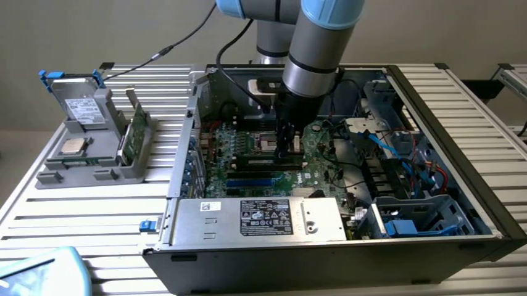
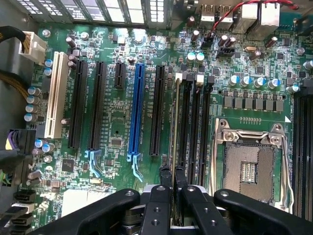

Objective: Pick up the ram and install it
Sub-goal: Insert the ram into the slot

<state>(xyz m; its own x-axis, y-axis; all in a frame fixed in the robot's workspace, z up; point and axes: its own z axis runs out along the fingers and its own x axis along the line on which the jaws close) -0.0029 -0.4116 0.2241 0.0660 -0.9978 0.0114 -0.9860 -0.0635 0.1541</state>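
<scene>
The gripper (image 1: 286,147) hangs inside the open computer case (image 1: 329,262), which stands toward the bench's (image 1: 91,209) edge on the exterior view's right. Its fingers are pressed nearly together, pinching the ram (image 2: 173,122). In the wrist view the ram shows edge-on, running along the black memory slots (image 2: 193,122) beside the CPU socket (image 2: 247,169). Whether it has entered a slot I cannot tell. The main risk is skew. If the stick sits tilted or off the slot's line, pressing down could jam it on a slot wall, bend it, or stress the motherboard (image 2: 117,142). So thin a pinch may also let it rock or slip.
</scene>
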